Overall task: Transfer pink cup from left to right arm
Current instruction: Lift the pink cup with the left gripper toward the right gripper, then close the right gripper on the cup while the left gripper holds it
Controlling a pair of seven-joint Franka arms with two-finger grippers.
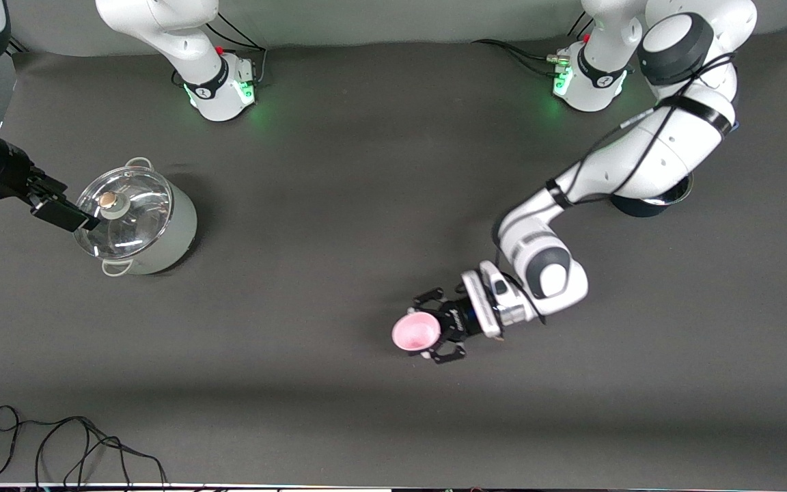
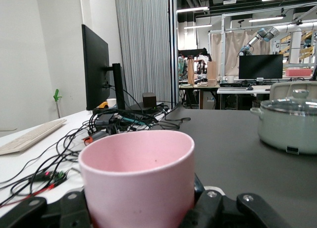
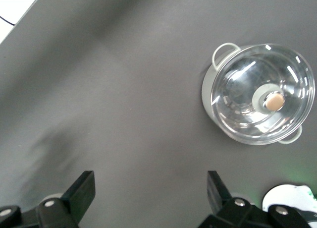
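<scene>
Front view: the dark grey matte worktop point(image 1: 366, 171) carries one large item, a pale green round lidded pot with a domed glass lid and small loop handles point(image 1: 137, 222), standing toward the right arm's end; it serves as the reference here. A dark round vessel point(image 1: 650, 201) sits mostly hidden under the left arm at that arm's end of the worktop, well apart from the pot; its type cannot be confirmed.

The right claw point(image 1: 59, 212) hangs high above the worktop, off to one side of the pot. In the right wrist view its fingers point(image 3: 81, 191) are spread wide with nothing between them and bare worktop below. Judgement: this arm is still moving, ready to grasp.

The left claw point(image 1: 434, 331) is well apart from the pot, out over the middle of the worktop and lower in the front view than the pot. It pinches the small light-pink plain plastic cup point(image 1: 416, 332) around its lower body, held upright so the open mouth faces up. Judgement: the low grip leaves the rim free.

The cup point(image 2: 136, 181) is slightly tapered, handleless, smooth and matte, with a thick rounded rim and an empty interior. It appears clean and undamaged.
</scene>
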